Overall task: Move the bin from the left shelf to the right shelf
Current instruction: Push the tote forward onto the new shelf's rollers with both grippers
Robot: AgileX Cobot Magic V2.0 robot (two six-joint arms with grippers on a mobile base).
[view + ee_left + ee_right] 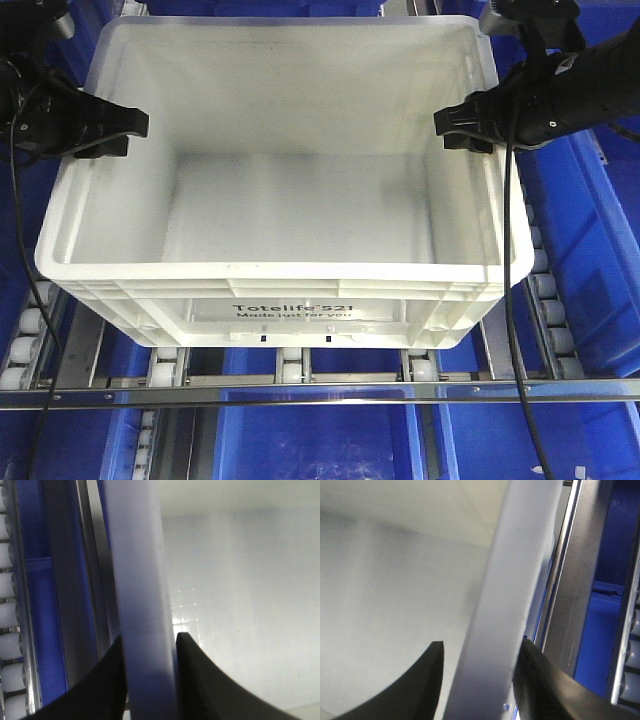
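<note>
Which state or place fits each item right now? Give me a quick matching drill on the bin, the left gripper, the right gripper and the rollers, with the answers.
Column 1:
1. bin
2. left gripper
3. right gripper
4. rollers

Column 2:
A. straddling the rim on the bin's right side in the front view
B. white, empty inside, black print on the near wall
C. in rows under and beside the bin
D. straddling the rim on the bin's left side in the front view

Pairs: 1-B, 2-D, 3-A, 4-C
</note>
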